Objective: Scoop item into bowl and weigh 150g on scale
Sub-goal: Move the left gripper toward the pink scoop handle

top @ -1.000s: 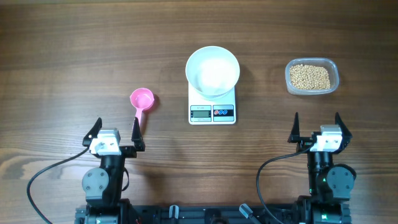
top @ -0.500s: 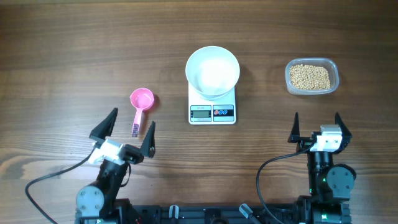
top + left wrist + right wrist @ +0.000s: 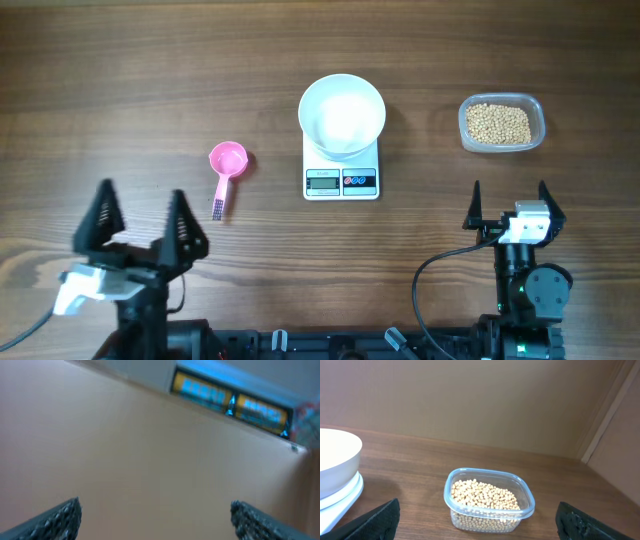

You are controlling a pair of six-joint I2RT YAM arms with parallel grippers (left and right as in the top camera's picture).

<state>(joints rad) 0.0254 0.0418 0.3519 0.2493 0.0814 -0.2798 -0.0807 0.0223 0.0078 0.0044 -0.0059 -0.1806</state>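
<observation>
The white bowl (image 3: 342,113) stands empty on the white scale (image 3: 342,168) at the table's middle; the bowl (image 3: 335,462) also shows at the left edge of the right wrist view. Tan beans (image 3: 498,123) fill a clear plastic container (image 3: 501,123) at the back right, and the beans (image 3: 485,495) lie straight ahead of my right gripper. My right gripper (image 3: 509,206) stands open near the front edge, short of the container. At the front left my left gripper (image 3: 140,212) is open and raised, empty; its wrist view is blurred and shows mostly a tan wall.
A small pink scoop (image 3: 226,168) lies on the wood left of the scale, its handle toward the front edge. The clear container (image 3: 489,500) sits near the table's right edge.
My left arm has swung left and lifted, its open gripper now tilted up away from the scoop. The right arm has not moved.
</observation>
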